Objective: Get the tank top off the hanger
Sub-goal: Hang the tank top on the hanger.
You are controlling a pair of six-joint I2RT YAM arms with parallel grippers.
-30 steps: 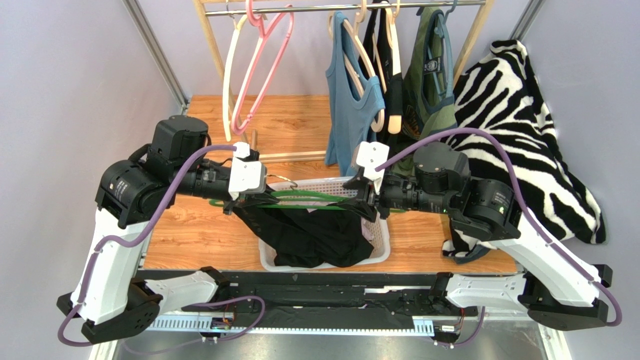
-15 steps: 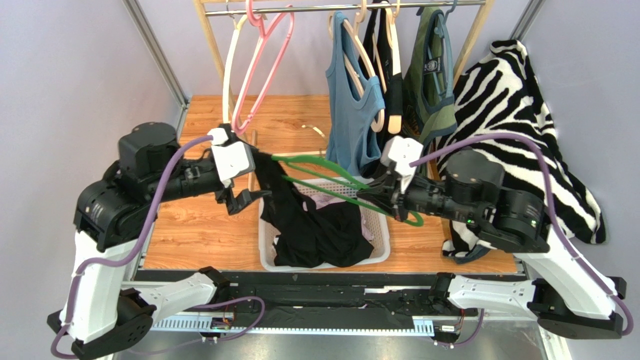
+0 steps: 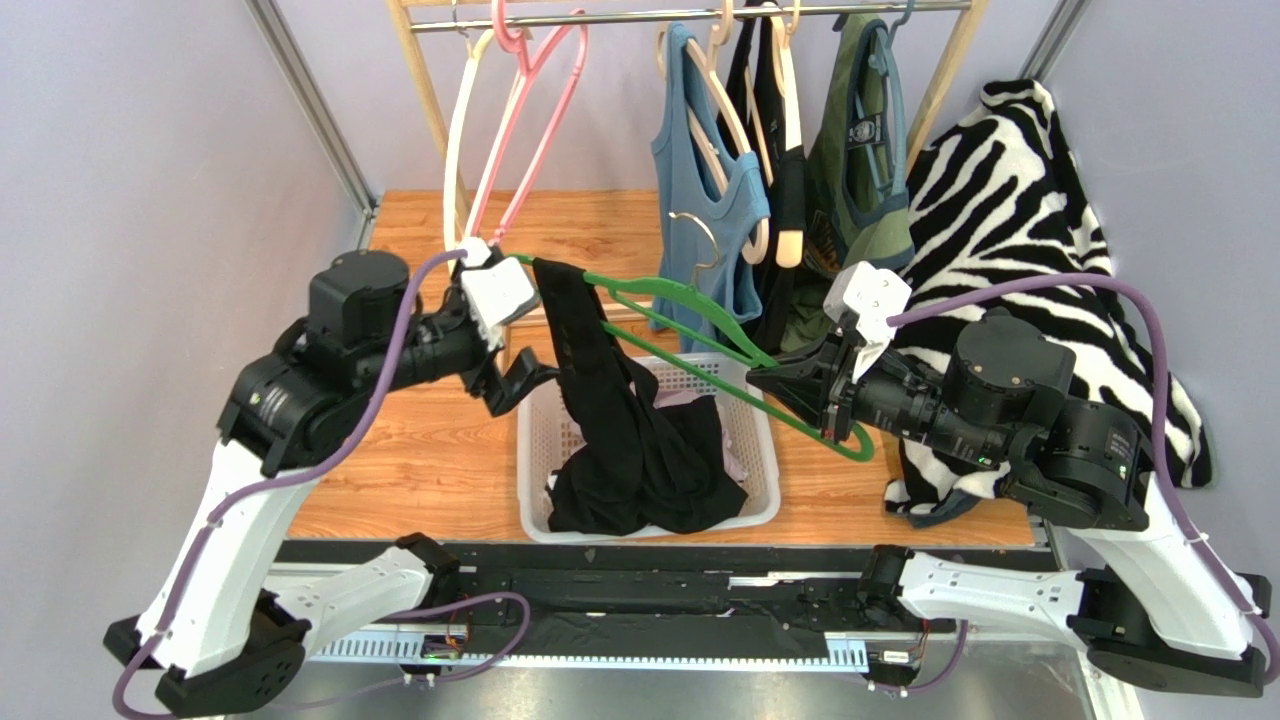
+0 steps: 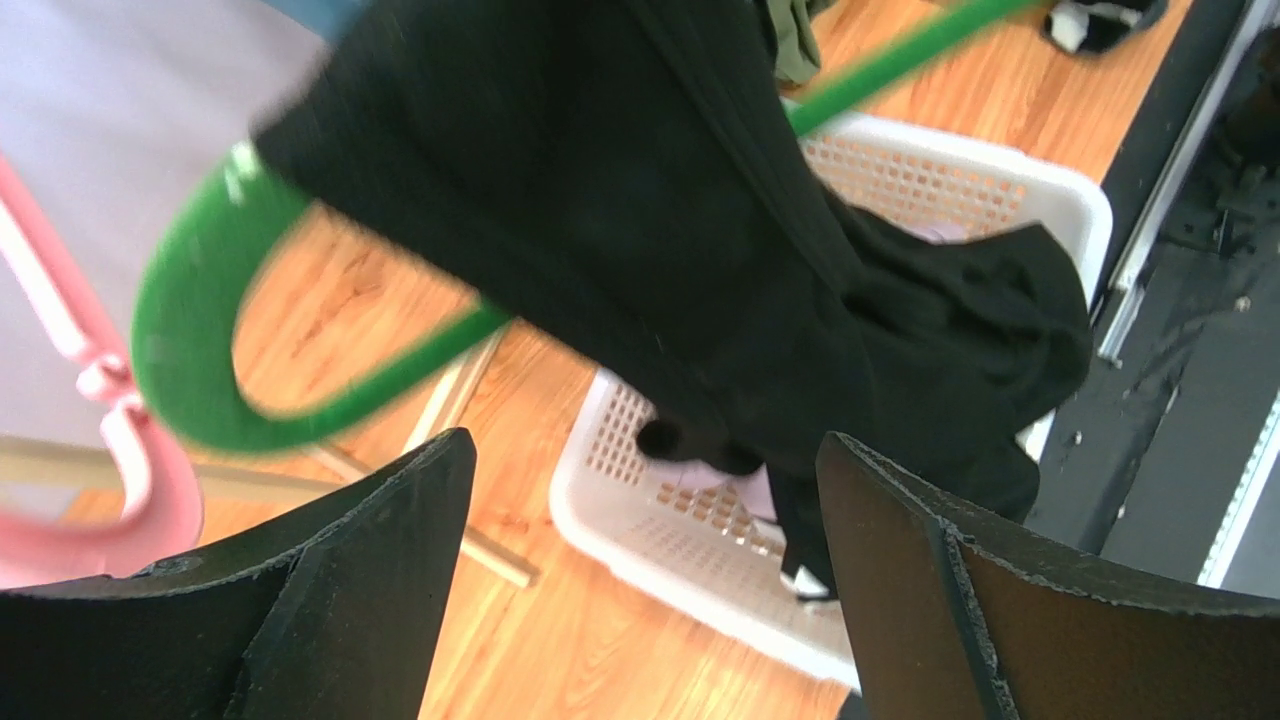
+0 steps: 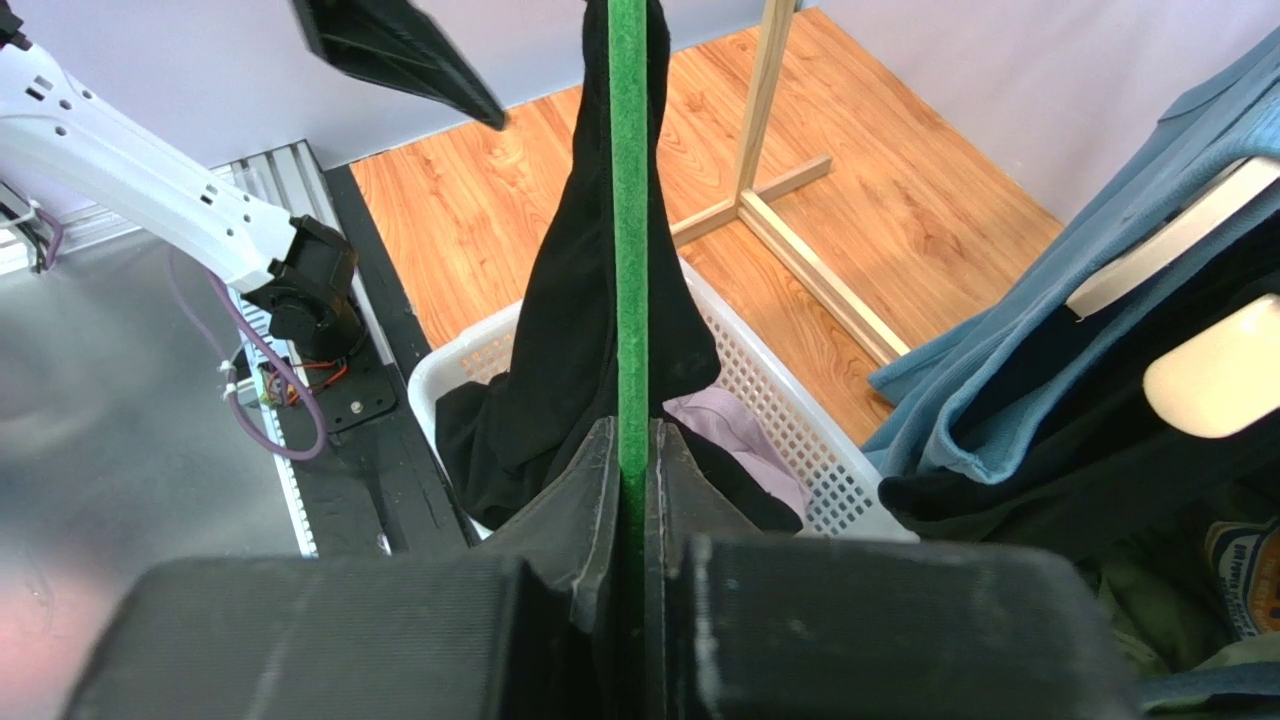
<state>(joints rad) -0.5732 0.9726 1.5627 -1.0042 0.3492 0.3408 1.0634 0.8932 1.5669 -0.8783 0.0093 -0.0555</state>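
The right gripper [image 5: 631,450] has its jaws pressed together on the thin bar of the green hanger [image 5: 628,225], holding it out edge-on over the work area. The left gripper [image 4: 643,450] stands with its jaws wide apart and nothing between them, just beside the hanger's far curved end. The black tank top [image 3: 601,405] hangs from that far end by what looks like one strap or the neckline (the wrist views do not settle which). Its body drops straight down and pools in the white basket [image 3: 766,483] below. The cloth looks light, limp and stretchy, so it will probably sag and slide rather than keep a shape, and it could catch on the hanger's hooked tip if pulled sideways. A sensible hold would seem to be the narrow band of fabric just under the hanger bar, pinched there and drawn off past the curved end while the right arm keeps the hanger firm. The basket sits on a wooden tabletop [image 3: 406,450], with a little pale cloth showing under the black. Behind it a garment rail [image 3: 676,15] carries a pink hanger [image 3: 519,135], a blue tank top [image 3: 691,210] and darker tops, with a zebra-print cloth [image 3: 1037,225] draped at the right. Plain pale lavender walls close in both sides.
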